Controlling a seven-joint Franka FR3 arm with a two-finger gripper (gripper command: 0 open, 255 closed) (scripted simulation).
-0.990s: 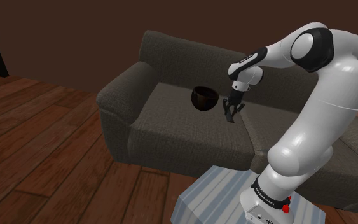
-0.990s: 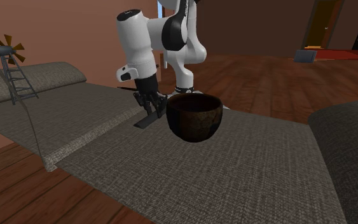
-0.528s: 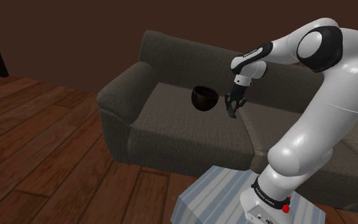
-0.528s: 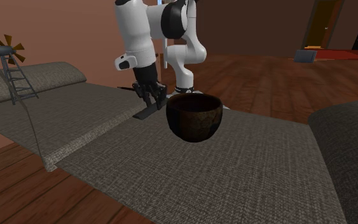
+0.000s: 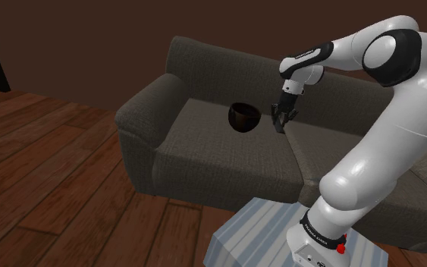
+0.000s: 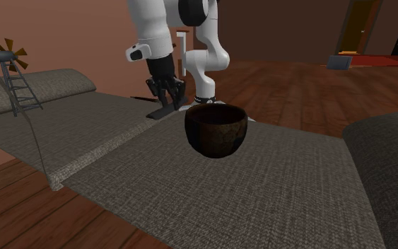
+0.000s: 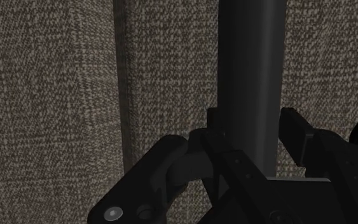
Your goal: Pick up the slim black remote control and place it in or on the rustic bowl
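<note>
Raised higher, claw (image 5: 278, 124) clasps remote (image 7: 250, 76) above woven sofa (image 5: 204, 148); wooden floor (image 5: 52, 174) around.

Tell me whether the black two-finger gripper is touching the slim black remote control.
Touching. In the wrist view the black two-finger gripper clasps the slim black remote control between its fingers, no gap on either side.

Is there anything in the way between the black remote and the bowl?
No, nothing visible. The end effector clasps the remote just beside the bowl, over the sofa seat, and only open space lies between them.
</note>
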